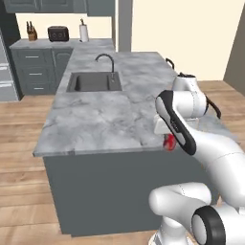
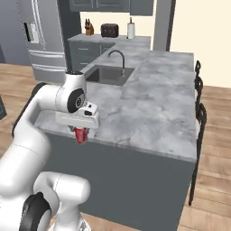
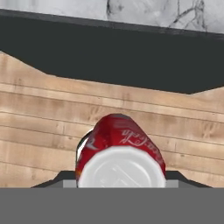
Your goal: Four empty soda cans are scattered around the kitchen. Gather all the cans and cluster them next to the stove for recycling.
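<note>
A red soda can (image 2: 81, 135) hangs upright in my gripper (image 2: 81, 131), which is shut on it just off the near edge of the grey marble island (image 2: 149, 103), over the wooden floor. From the left base view, the same can (image 1: 169, 142) peeks out red behind my forearm, under the gripper (image 1: 168, 139). The hand view looks down along the can (image 3: 120, 146), showing its silver lid and red side, with floor planks below and the island's dark side and marble edge beyond. The stove is out of view.
A sink (image 1: 93, 82) with a curved faucet (image 1: 106, 60) is set in the island. The back counter (image 1: 57, 44) carries a knife block, a toaster and a paper roll. A steel fridge (image 2: 43, 36) stands left. Dark stools (image 2: 199, 113) line the island's right side.
</note>
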